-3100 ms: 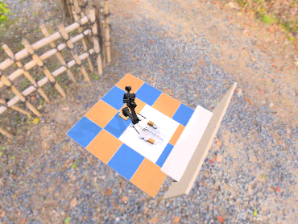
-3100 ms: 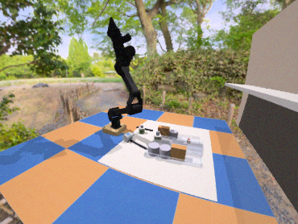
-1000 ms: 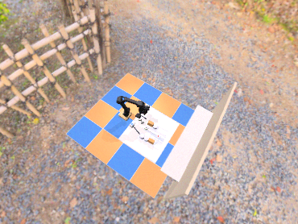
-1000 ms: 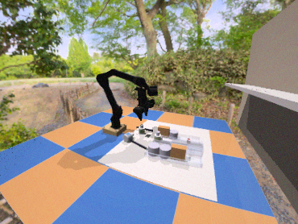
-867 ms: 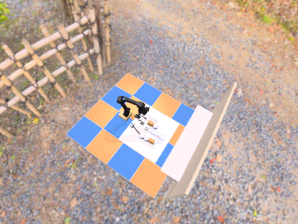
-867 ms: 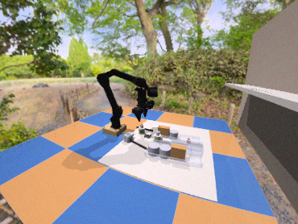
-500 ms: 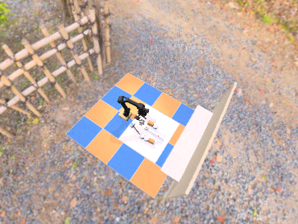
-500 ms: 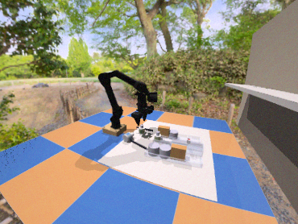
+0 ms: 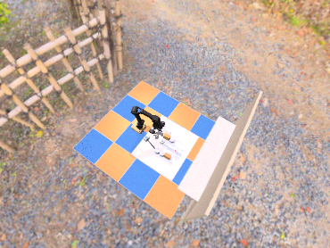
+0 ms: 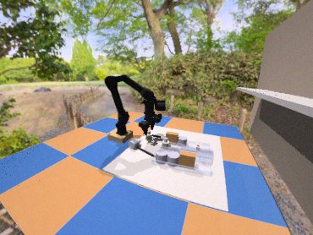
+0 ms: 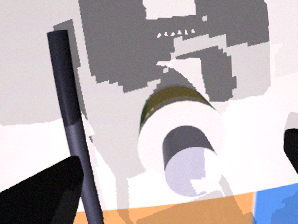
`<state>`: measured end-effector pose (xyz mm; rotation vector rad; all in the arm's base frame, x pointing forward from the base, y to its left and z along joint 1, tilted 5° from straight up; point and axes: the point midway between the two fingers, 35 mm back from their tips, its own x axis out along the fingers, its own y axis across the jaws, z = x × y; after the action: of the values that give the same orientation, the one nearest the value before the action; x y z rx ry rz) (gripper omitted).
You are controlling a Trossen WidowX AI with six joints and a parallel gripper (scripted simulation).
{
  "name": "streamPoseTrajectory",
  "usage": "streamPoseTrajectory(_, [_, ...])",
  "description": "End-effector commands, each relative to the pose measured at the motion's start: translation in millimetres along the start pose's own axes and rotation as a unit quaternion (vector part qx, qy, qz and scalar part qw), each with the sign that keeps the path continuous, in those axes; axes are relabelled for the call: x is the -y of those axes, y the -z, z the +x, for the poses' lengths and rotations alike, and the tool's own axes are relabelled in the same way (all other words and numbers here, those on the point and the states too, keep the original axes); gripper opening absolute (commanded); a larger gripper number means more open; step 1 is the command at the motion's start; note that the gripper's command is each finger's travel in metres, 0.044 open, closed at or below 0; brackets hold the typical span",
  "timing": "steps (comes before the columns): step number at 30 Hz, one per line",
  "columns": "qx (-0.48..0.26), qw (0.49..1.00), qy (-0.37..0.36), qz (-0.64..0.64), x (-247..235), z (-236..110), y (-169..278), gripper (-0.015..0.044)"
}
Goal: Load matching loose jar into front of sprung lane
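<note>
My gripper [image 9: 156, 133] [image 10: 148, 129] [image 11: 183, 155] is open and empty, pointing down above a loose jar. This jar [image 10: 149, 136] [image 11: 175, 95] has an olive-green body, a broad white top and a pale lavender knob, and shows between the spread fingers in the wrist view. It appears upright and below the fingertips. A similar small greenish jar [image 10: 166, 144] stands at the near end of the clear lanes. Whether the two match exactly cannot be told. The pusher plate, spring and low front stop are too small or see-through to make out.
A dark rod [image 10: 145, 151] [image 11: 70, 95] with a pale head [image 10: 134, 144] lies nearby. Grey cylinders [image 10: 161, 156] [image 10: 173, 158] and an orange-brown block [image 10: 187, 160] fill one lane. Another block [image 10: 172, 136] and a grey cylinder [image 10: 183, 140] stand behind. A white sheet [image 9: 171, 171] [image 10: 203, 188] lies underneath.
</note>
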<state>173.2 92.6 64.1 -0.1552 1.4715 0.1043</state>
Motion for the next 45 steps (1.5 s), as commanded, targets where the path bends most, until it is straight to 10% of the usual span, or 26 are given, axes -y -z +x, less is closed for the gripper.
streamPoseTrajectory(1, [-0.002,1.0,0.003,-0.003,1,8,1,0.044])
streamPoseTrajectory(14, [-0.002,1.0,0.003,-0.003,1,26,2,0.044])
streamPoseTrajectory(36, [-0.002,1.0,0.003,-0.003,0,8,-1,0.0])
streamPoseTrajectory(45, [-0.002,1.0,0.002,-0.002,-1,-40,-2,0.0])
